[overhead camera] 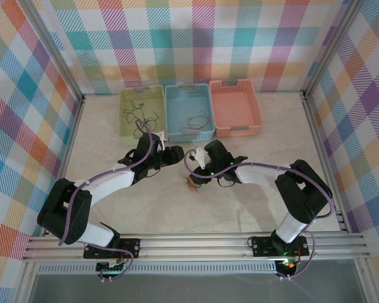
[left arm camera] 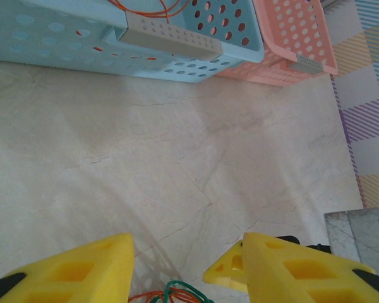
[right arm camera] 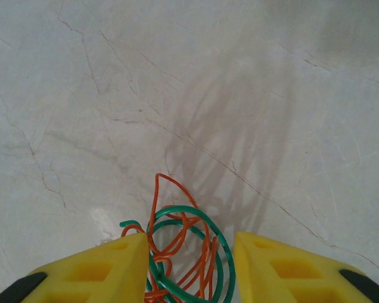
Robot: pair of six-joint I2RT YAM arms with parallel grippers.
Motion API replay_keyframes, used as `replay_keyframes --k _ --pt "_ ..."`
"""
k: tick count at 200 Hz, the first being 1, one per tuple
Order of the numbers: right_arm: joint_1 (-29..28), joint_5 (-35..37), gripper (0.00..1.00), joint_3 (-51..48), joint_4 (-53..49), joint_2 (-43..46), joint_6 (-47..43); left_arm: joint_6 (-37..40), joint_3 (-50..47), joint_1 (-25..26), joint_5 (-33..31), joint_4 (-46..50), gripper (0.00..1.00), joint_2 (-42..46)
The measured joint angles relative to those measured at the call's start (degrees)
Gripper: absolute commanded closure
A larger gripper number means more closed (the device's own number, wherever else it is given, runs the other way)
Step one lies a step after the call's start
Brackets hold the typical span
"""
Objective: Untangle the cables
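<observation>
Cables (right arm camera: 183,221): thin floppy wires, orange and green, one tangled clump. Where are they filed?
— On the pale marble-patterned tabletop (right arm camera: 82,95), on the near side of the light-blue perforated plastic basket (overhead camera: 188,95) and apart from it. More thin wires lie inside that basket and inside the pale-green basket (overhead camera: 153,95) at its left.
— Claws?
— The right claw (right arm camera: 189,237) has its yellow fingers apart with the loops standing between them. I cannot tell whether anything is pinched. The left claw (left arm camera: 186,243) is just beside the clump on the basket side, spread open, with nothing between the fingers.
— Hazards?
— Probably a bundled grab: closing on several loops together would drag the whole clump and tighten the knot. Wire this thin may also slip out.
</observation>
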State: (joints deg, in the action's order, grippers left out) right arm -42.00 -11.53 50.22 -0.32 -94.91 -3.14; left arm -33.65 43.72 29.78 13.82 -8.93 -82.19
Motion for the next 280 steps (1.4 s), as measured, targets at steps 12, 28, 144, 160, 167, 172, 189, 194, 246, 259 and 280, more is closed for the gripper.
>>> replay_keyframes --k 12,28,144,160,167,172,189,194,246,259,280 --pt "0.0 0.3 0.61 0.0 -0.5 -0.2 -0.1 0.0 0.0 0.0 0.0 0.0 0.51 0.0" --pt "0.0 0.7 0.62 0.1 -1.1 -0.2 -0.2 0.0 0.0 0.0 0.0 0.0 0.51 0.0" --pt "0.0 5.9 1.00 -3.1 1.9 4.2 -0.5 0.0 0.0 0.0 1.8 1.0 0.51 -1.3" --pt "0.5 7.1 1.00 -5.9 4.0 8.0 -0.3 -0.2 0.1 0.1 3.2 1.0 0.52 -2.6" --pt "0.8 7.5 1.00 -7.0 5.2 9.5 -0.1 -0.3 0.2 0.1 3.8 1.0 0.52 -3.3" --pt "0.9 7.7 1.00 -7.7 6.0 10.4 0.0 -0.3 0.3 0.1 4.3 1.0 0.52 -3.8" --pt "1.6 8.4 1.00 -10.0 8.9 13.1 0.8 -0.7 0.7 0.2 5.9 0.8 0.51 -5.2" --pt "1.6 8.5 1.00 -10.6 9.5 13.8 0.9 -0.8 0.9 0.3 6.6 0.8 0.50 -5.5" --pt "2.3 9.4 1.00 -12.7 14.0 14.8 2.3 -1.7 4.2 2.9 11.5 -0.6 0.47 -7.9" --pt "2.3 9.4 1.00 -12.9 14.4 14.8 2.5 -1.7 5.0 3.6 12.7 -1.0 0.47 -9.0" --pt "2.4 9.4 1.00 -13.0 14.5 14.8 2.7 -1.7 5.4 4.3 13.8 -0.7 0.49 -10.4"
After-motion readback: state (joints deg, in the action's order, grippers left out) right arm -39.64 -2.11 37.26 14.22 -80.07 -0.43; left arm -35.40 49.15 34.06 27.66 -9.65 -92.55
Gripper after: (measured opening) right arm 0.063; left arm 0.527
